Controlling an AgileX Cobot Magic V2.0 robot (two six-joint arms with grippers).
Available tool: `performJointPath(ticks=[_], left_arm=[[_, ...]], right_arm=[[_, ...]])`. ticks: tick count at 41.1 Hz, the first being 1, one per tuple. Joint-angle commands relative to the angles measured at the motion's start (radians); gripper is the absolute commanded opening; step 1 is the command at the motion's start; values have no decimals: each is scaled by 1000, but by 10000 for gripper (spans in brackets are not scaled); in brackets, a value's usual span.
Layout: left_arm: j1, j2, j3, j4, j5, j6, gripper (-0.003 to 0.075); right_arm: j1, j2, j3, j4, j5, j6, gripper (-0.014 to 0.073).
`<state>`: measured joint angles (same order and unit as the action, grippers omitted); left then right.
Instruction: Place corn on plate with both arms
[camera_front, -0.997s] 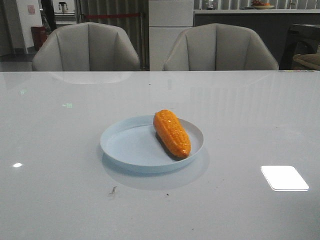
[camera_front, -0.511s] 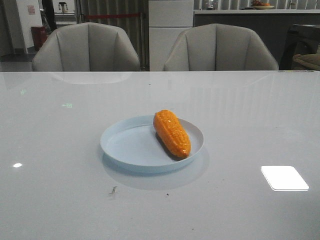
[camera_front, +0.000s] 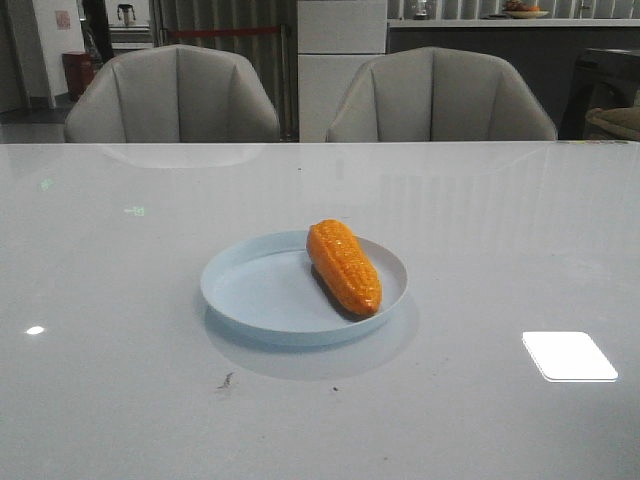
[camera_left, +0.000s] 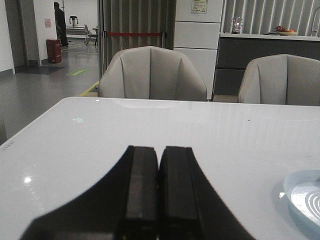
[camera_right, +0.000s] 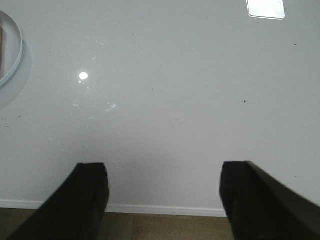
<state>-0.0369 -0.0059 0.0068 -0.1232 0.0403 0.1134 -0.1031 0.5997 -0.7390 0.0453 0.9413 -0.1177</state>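
Nothing is shifting vs the earlier front pics: corn (camera_front: 343, 266) is lying in the same spot on the plate (camera_front: 250, 295), same diagonal, and no arm is showing in the front view. Corn is resting on the right half of the plate, fat end toward the far rim, narrow tip pointing near-right & sitting just inside the near-right rim. Plate is sitting about mid-table on the white glossy table (camera_front: 120, 380), w/ a white square pad lying well apart to its right and a small dark smudge (camera_front: 225, 380) near its front edge. Two grey chairs (camera_front: 172, 93) are standing behind the far table edge. Left gripper (camera_left: 159, 195) is hovering low over the table, its two black fingers (camera_left: 140, 190) close together w/ a small gap, gripping nothing; plate rim (camera_left: 305, 200) is peeking in at the edge of that view. Right gripper (camera_right: 162, 197) is hanging over the near table edge, fingers (camera_right: 90, 195) spread wide apart, nothing between them; a sliver of plate rim (camera_right: 14, 52) is showing at that view's corner.
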Motion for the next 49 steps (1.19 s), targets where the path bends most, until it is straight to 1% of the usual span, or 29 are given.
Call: performJointPath(ticks=[1, 34, 38, 42, 49], left_arm=[[0, -17, 37, -11, -84, 0, 89], [0, -17, 37, -11, -84, 0, 89], [0, -17, 37, -11, -84, 0, 89], [0, -17, 37, -11, -84, 0, 89], [0, -17, 37, -11, -84, 0, 89]], right_arm=[[-9, 2, -28, 3, -62, -8, 573], [-8, 0, -28, 0, -62, -8, 573], [-5, -36, -28, -15, -62, -8, 573], [25, -100, -27, -58, -62, -8, 573], [126, -253, -27, -176, -70, -8, 573]])
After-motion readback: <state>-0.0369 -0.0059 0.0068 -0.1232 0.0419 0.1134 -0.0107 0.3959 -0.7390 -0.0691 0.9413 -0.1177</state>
